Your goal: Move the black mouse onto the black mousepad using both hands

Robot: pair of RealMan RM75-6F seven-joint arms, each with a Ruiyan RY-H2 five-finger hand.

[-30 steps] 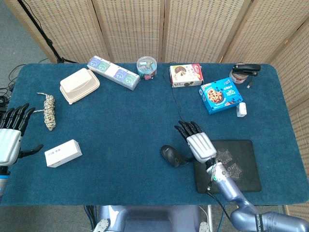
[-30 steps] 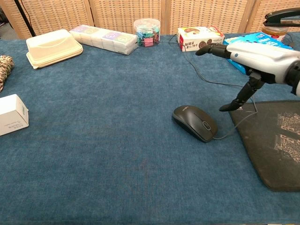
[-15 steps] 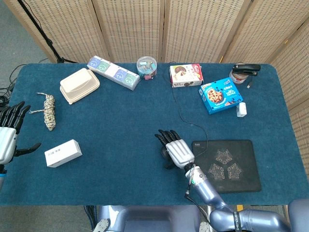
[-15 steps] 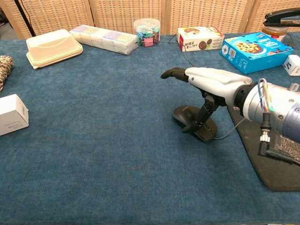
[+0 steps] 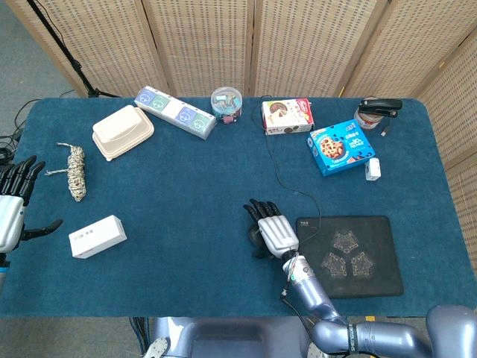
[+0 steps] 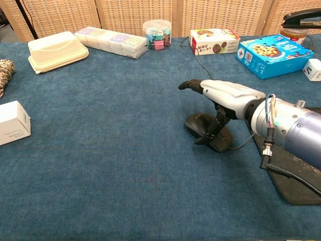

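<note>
Left hand (image 5: 10, 212) hung far out to the left of the black mouse (image 6: 203, 126), fingers spread and holding nothing, seemingly idle. Black mouse sat on the table (image 5: 186, 186) just left of the black mousepad (image 5: 350, 253), not on it yet. Right hand (image 6: 220, 95) hovered flat over the mouse, fingers extended, thumb dropping beside it, possibly touching, nothing gripped.

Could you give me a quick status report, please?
Right hand open over black mouse, not gripping. Left hand open, far off. Mouse off black mousepad. Path clear.
</note>
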